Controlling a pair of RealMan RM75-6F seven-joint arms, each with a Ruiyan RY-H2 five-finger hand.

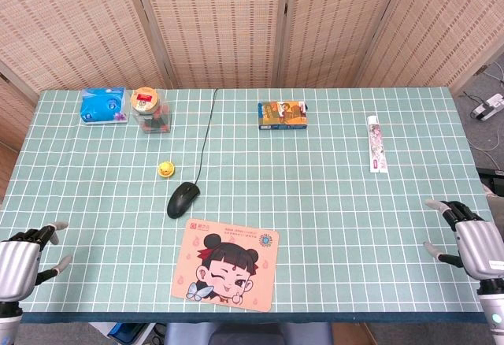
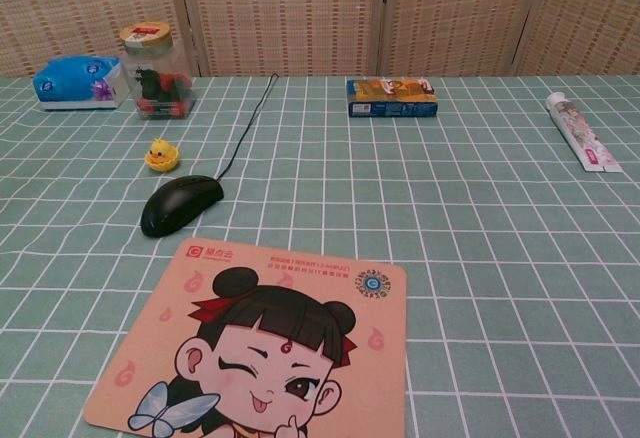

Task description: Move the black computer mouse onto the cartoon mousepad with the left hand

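Note:
The black computer mouse [image 1: 183,198] [image 2: 181,204] lies on the green checked tablecloth just beyond the top left corner of the cartoon mousepad [image 1: 228,264] [image 2: 262,352]. Its black cable runs away to the table's far edge. The pad is peach with a winking girl printed on it. My left hand [image 1: 24,257] hovers at the front left table edge, well left of the mouse, fingers spread and holding nothing. My right hand [image 1: 471,239] sits at the front right edge, also spread and holding nothing. Neither hand shows in the chest view.
A small yellow duck [image 1: 165,169] [image 2: 161,155] sits just behind the mouse. At the far left stand a lidded jar [image 1: 149,109] [image 2: 157,70] and a blue tissue pack [image 1: 103,105] [image 2: 77,81]. A blue-orange box [image 1: 283,114] [image 2: 391,97] and a toothpaste tube [image 1: 376,142] [image 2: 582,131] lie further right.

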